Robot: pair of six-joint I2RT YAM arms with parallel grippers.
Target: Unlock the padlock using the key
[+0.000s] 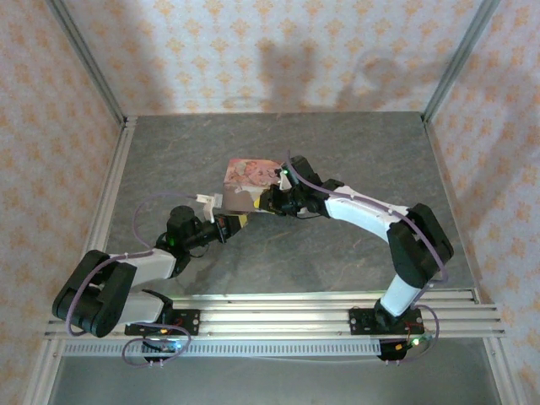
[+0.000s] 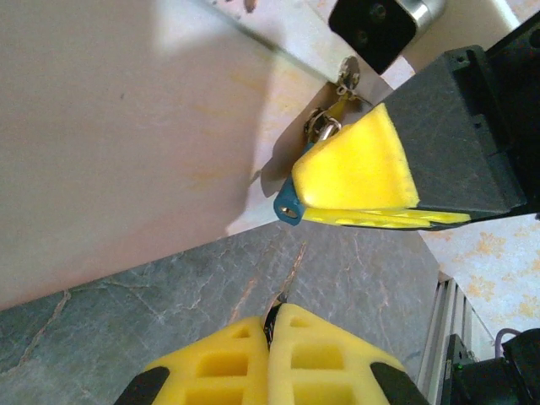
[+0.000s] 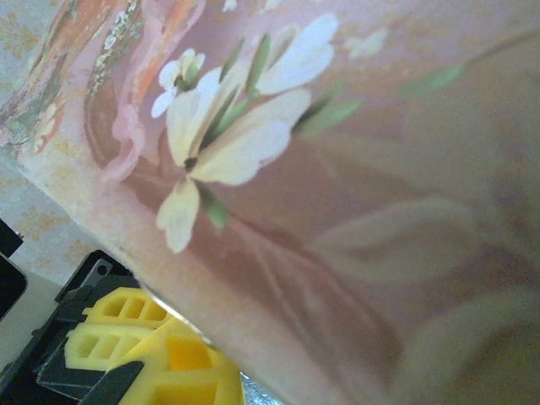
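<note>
The tiny blue-teal padlock (image 2: 288, 208) hangs at the middle of the near side of the pink illustrated tin (image 2: 126, 126), its silver shackle (image 2: 321, 126) through the tin's clasp. My right gripper (image 2: 307, 201) is shut on the padlock, whose blue corner pokes out past the yellow pads (image 2: 359, 164). My left gripper (image 2: 272, 315) is shut on the key (image 2: 279, 300); a thin metal sliver sticks out between its pads, pointing at the padlock and a short way below it. From above, the left gripper (image 1: 234, 222) and right gripper (image 1: 263, 202) meet at the near edge of the tin (image 1: 251, 179).
The tin stands mid-table on the grey stone-patterned tabletop (image 1: 337, 152). Its flowered face (image 3: 337, 169) is very close to the right wrist camera. Metal rails (image 1: 110, 194) line the table's left and near sides, and patterned walls enclose it.
</note>
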